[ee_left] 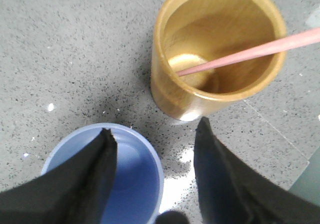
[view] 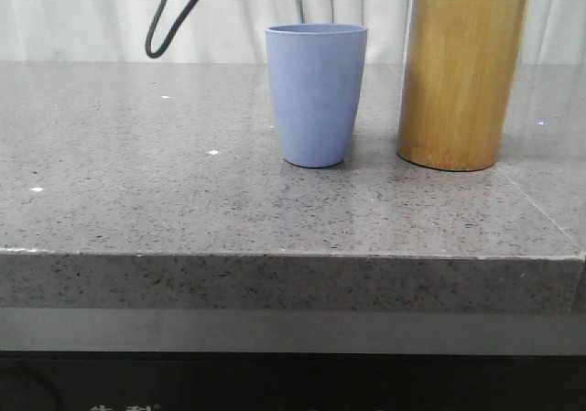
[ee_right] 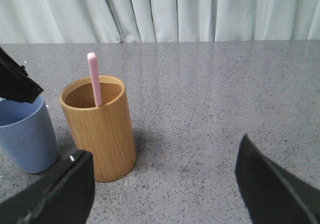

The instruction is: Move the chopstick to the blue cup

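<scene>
Chopstick (ee_left: pixel 235 57) is leaned in bamboo holder (ee_left: pixel 218 49), just ahead of L pincer (ee_left: pixel 155 144), which is partly open and empty above blue cup (ee_left: pixel 132 184); R pincer (ee_right: pixel 165 184) spread wide, empty, farther off.

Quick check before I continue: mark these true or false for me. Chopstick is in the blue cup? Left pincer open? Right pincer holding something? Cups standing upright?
1. The chopstick is in the blue cup. False: it leans inside the bamboo holder.
2. The left pincer is open. True; it holds nothing.
3. The right pincer grips the chopstick. False: it is open and holds nothing.
4. Both containers stand upright on the countertop. True.
</scene>
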Controlling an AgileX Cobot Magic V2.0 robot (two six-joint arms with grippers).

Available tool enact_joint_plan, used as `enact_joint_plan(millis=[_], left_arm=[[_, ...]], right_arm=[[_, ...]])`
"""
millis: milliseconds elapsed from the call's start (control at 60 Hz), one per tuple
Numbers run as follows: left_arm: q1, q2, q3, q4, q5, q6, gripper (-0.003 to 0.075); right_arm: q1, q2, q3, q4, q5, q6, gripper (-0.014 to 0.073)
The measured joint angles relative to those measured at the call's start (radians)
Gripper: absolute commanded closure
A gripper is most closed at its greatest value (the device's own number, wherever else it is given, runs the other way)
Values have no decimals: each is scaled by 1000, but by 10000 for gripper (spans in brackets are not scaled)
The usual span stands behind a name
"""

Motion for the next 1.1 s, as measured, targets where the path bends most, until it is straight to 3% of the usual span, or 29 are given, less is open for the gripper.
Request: enact_joint_plan(millis=[150, 400, 716, 933, 1099], left_arm=[[0, -39, -2, -1, 2, 0, 434], [0, -82, -5, 53, 4, 0, 735], [41, -124, 0, 126, 8, -29, 739], [211, -244, 105, 130, 8, -71, 739], [363, -368, 289, 136, 8, -101, 739]], right_arm=[[0, 0, 0, 0, 0, 0, 2], [0, 0, 0, 0, 0, 0, 2], [0, 0, 0, 0, 0, 0, 2], [0, 0, 0, 0, 0, 0, 2], [0, 0, 0, 0, 0, 0, 2]])
